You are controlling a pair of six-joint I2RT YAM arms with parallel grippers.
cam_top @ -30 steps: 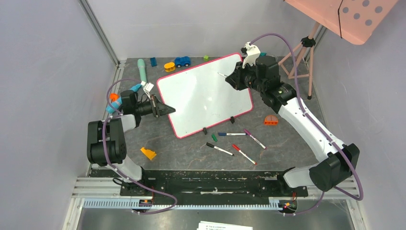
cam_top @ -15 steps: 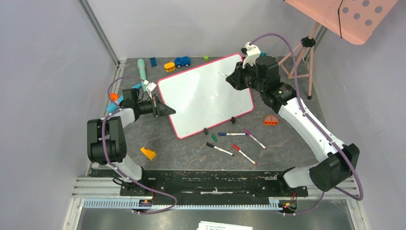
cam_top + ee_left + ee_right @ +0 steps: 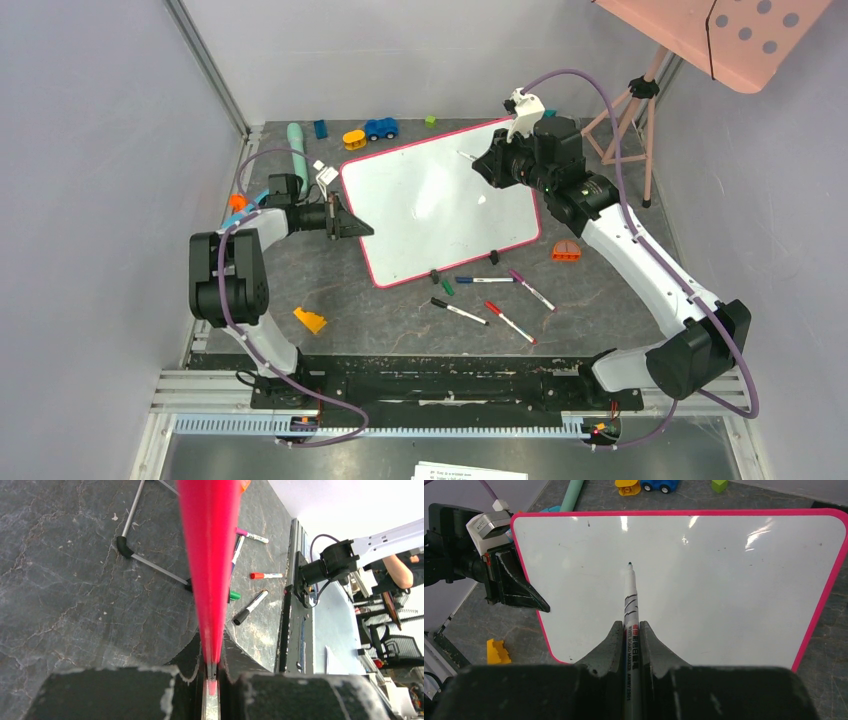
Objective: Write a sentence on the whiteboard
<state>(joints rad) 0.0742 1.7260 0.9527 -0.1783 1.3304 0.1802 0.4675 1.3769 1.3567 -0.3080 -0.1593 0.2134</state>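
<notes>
Whiteboard (image 3: 440,215) rim pinched by left claw (image 3: 352,222), one marker (image 3: 630,595) by right claw (image 3: 632,630); seemingly four pens (image 3: 459,311) loose.

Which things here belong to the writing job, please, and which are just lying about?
In use: whiteboard, held at its edge by the left gripper; marker, in the right gripper.
Lying about: loose markers, toy car, teal tube, yellow block, orange piece.

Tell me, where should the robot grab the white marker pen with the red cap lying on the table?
Mid-barrel, from straight above. The white marker pen with the red cap lies flat on the dark table with a gap on either side, so the jaws should close across its thin width.
</notes>
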